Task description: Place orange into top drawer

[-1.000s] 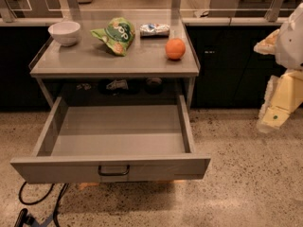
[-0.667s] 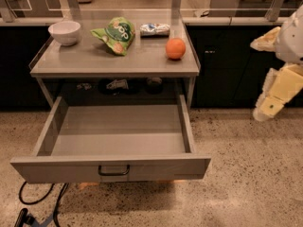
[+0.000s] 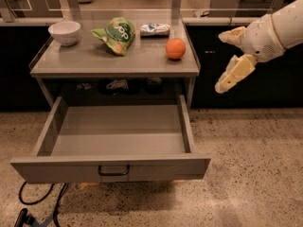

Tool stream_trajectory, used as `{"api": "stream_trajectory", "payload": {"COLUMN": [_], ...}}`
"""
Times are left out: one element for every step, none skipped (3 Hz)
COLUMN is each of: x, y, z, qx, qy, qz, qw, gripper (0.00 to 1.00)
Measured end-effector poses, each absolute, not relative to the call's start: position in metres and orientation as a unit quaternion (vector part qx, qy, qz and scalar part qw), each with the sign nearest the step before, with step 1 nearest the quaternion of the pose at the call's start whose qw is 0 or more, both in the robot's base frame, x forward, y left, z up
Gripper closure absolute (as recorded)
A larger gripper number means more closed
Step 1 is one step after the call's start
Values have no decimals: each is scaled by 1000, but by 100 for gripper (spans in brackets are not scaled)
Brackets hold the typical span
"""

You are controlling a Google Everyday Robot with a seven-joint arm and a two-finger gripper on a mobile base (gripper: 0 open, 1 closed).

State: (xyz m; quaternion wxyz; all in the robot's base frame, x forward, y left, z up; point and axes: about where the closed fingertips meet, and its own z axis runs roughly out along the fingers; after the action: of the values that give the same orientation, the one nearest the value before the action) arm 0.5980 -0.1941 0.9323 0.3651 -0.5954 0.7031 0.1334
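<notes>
The orange point(image 3: 175, 48) sits on the right part of the grey table top point(image 3: 94, 60), near the right edge. The top drawer point(image 3: 57, 168) is pulled wide open below the table top; its inside holds nothing, and its dark bail handle point(image 3: 113, 170) is at the centre of the front panel. My gripper point(image 3: 226, 58) hangs in the air to the right of the table, well above the level of the table top and a short way right of the orange. Its two cream fingers point(image 3: 233, 74) are spread open and hold nothing.
A white bowl point(image 3: 65, 32) stands at the table's back left, a green snack bag point(image 3: 116, 34) in the middle and a small white packet point(image 3: 155, 29) to the right of it. Dark cabinets flank the table. Black cables point(image 3: 33, 207) lie on the speckled floor at the front left.
My gripper has moved left and a little down, closer to the table's right edge and the orange. The orange and the drawer have not moved.
</notes>
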Motion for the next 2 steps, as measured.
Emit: {"api": "stream_trajectory", "payload": {"x": [641, 660], "y": [-190, -192], "z": [929, 933], "qx": [-552, -526], "qy": [718, 725], "qz": [113, 99], "qw": [408, 433], "gripper": [0, 0]}}
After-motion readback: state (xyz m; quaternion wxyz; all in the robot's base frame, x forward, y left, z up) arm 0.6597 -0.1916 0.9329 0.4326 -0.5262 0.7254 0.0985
